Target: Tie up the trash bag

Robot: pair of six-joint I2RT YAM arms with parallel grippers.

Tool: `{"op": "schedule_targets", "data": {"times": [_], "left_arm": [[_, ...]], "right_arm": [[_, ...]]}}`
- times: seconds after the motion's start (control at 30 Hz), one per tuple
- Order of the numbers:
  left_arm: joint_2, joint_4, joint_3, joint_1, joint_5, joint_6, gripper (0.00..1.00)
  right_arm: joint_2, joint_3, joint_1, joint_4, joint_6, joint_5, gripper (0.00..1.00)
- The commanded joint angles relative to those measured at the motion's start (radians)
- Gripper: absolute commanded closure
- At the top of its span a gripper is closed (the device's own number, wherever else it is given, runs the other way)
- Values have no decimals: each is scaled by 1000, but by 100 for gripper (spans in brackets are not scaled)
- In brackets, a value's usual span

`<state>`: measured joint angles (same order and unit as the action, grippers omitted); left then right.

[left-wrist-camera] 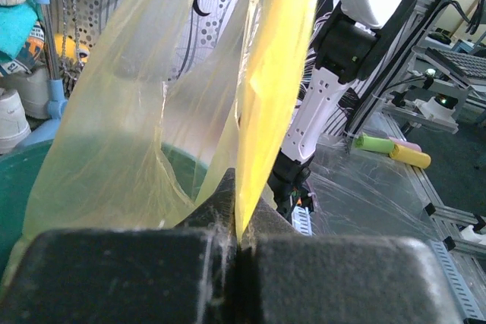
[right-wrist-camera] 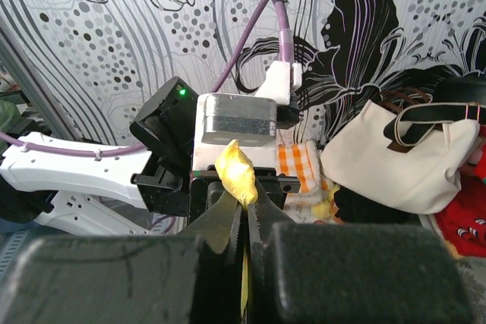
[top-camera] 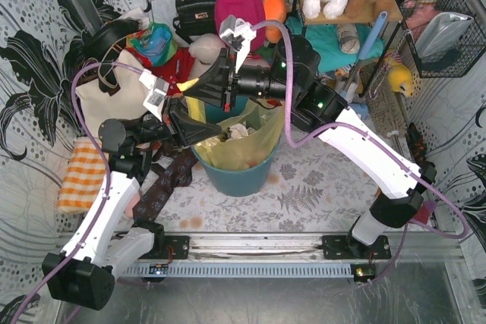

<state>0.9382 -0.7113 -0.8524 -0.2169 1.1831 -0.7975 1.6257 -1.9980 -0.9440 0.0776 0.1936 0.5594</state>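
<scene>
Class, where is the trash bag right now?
In the top view, the trash bag sits mid-table inside the teal bin, its upper plastic pinched by the left gripper and the right gripper.

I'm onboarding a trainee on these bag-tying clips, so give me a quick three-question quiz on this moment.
1. True or false: the left fingers and right fingers are each shut on yellow plastic of the trash bag.
2. The trash bag sits: A inside, B beside, C underneath the teal bin.
3. What shows through the bag's plastic?
Key: 1 true; 2 A; 3 crumpled white paper.
</scene>
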Motion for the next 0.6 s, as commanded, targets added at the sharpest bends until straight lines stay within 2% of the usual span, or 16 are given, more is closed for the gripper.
{"op": "schedule_targets", "data": {"times": [0.0,0.47,0.57], "left_arm": [[-9,-14,42,-7,4,14,100],[-15,64,52,-7,-6,59,96],[-22,85,47,-7,-17,69,100]], "right_arm": [[-62,15,2,-91,-15,-35,100],[-109,77,2,-139,-35,-122,100],[-121,96,2,-145,-44,-150,100]]}}
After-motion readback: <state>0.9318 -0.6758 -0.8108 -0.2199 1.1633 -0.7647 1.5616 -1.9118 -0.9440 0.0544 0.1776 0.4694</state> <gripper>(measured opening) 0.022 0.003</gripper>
